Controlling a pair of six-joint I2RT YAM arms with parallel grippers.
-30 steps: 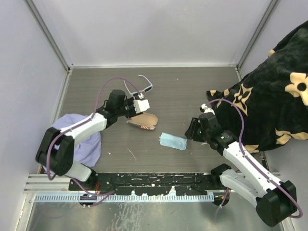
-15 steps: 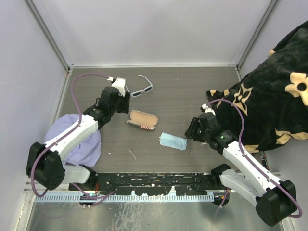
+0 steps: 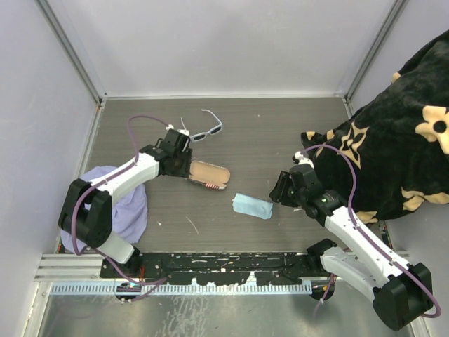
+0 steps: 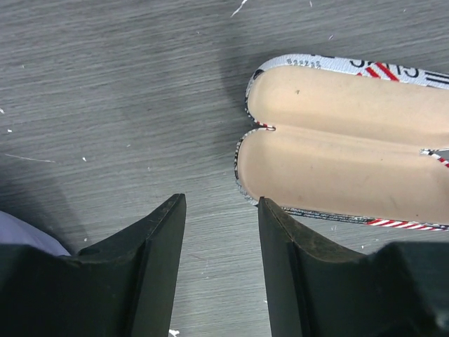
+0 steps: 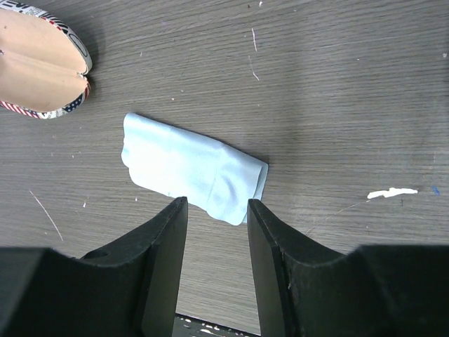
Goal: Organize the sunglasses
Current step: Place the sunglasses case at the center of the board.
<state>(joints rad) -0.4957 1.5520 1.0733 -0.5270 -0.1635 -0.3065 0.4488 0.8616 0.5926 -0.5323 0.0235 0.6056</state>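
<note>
The white-framed sunglasses (image 3: 208, 130) lie on the table at the far middle, arms unfolded. The flag-patterned case (image 3: 209, 175) lies open in front of them, its tan lining up; it also shows in the left wrist view (image 4: 344, 165). My left gripper (image 3: 186, 167) is open and empty just left of the case's end (image 4: 221, 203). The light blue cloth (image 3: 252, 206) lies folded to the right of the case. My right gripper (image 3: 279, 191) is open and empty just short of the cloth (image 5: 193, 168), its tips (image 5: 217, 203) over bare table.
A purple cloth (image 3: 123, 207) lies under the left arm at the near left. A black blanket with tan flowers (image 3: 400, 147) fills the right side. Walls close the table at the back and left. The case's end shows in the right wrist view (image 5: 38, 70).
My left gripper swung away to the far left beside the sunglasses, then came back down to the case's left end. The sunglasses, case, cloth and right arm have not moved.
</note>
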